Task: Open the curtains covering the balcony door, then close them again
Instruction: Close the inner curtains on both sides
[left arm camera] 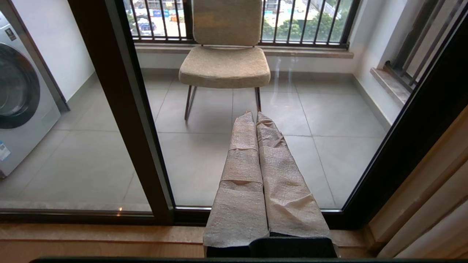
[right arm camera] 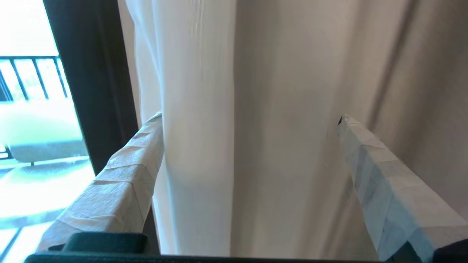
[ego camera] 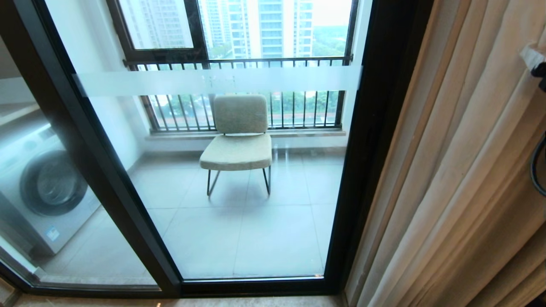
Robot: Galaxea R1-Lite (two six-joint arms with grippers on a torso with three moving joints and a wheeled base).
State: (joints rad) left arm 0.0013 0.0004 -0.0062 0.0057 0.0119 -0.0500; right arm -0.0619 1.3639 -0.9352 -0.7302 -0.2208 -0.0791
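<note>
Head view shows the tall black-framed glass balcony door (ego camera: 222, 179) bare, filling the left and middle of the frame. The long beige and thin white curtains (ego camera: 460, 179) are bunched at the right side.

The right gripper (right arm camera: 248, 146) has its taped fingers (right arm camera: 120, 182) spread wide, with curtain folds between them. The left gripper (left arm camera: 256, 153) is shut tight on nothing, pointing at the glass.

The opening part looks done. Next, I think, the right gripper must pinch the cloth and pull it left.

The right gripper (right arm camera: 248, 146) stood raised at the robot's right side, its two tape-wrapped fingers (right arm camera: 120, 179) spread wide apart. The left gripper (left arm camera: 256, 120) pointed forward and down, fingers pressed together.
</note>
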